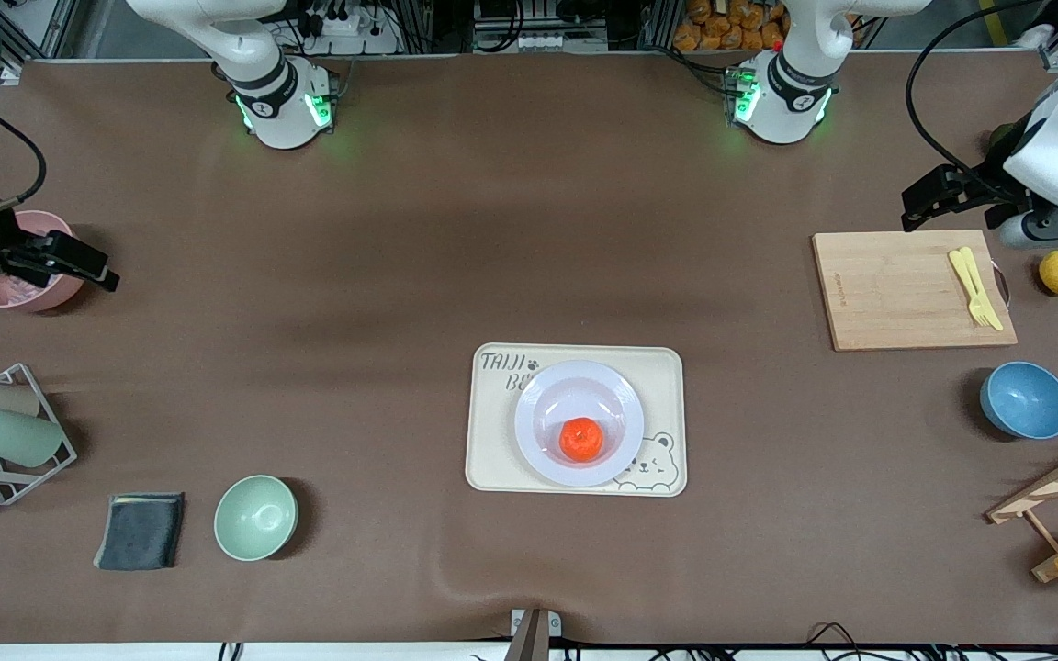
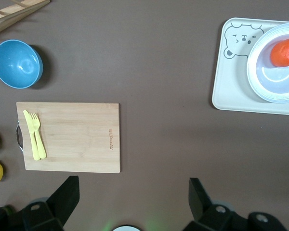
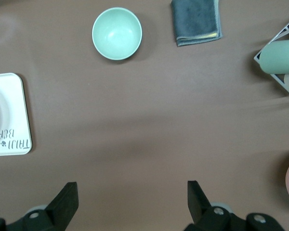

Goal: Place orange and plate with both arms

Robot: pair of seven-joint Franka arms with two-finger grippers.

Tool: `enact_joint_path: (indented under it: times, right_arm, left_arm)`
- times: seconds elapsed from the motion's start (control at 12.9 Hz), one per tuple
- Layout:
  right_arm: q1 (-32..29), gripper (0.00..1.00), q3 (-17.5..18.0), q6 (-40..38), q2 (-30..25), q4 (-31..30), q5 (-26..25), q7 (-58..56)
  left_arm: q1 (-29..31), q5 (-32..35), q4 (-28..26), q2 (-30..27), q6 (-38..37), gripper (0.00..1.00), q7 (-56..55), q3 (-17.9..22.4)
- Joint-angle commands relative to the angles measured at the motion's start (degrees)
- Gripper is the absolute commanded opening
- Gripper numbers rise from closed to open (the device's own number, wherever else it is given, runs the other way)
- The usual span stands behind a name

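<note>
The right claw (image 1: 79,266) hangs with fingers spread and empty over the pink bowl (image 1: 28,262) at the right arm's end of the table (image 1: 400,229). Mid-table, toward the front edge, the orange (image 1: 581,439) sits on the plate (image 1: 579,422) — itself on the tray (image 1: 492,441). The left claw (image 1: 938,202) waits spread wide, empty, beside the cutting board (image 1: 906,289).

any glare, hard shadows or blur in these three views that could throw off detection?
Front view: lighting even; soft shadows beside the blue bowl and pale green bowl; the brown table cover shows faint wrinkles. Left wrist view: the glossy white round plate has a mild sheen around the small reddish orange, which stays sharp. Right wrist view: evenly lit, no blur; the cream bear-printed tray is cut off at the edge.
</note>
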Motion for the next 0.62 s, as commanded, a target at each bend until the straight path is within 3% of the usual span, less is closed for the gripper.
enact_joint_path:
  times: [0.0,0.54]
  right_arm:
    - [-1.52,1.00,1.49,-0.76,1.65,3.80,-1.27,1.47]
    - [-1.34,1.00,1.32,-1.82,1.56,4.15,-1.27,1.47]
  left_arm:
    - [-0.14,-0.49,1.03,0.36,-0.27,1.00,-0.66,0.08]
    - [-0.06,-0.49,1.11,0.53,-0.27,1.00,-0.66,0.08]
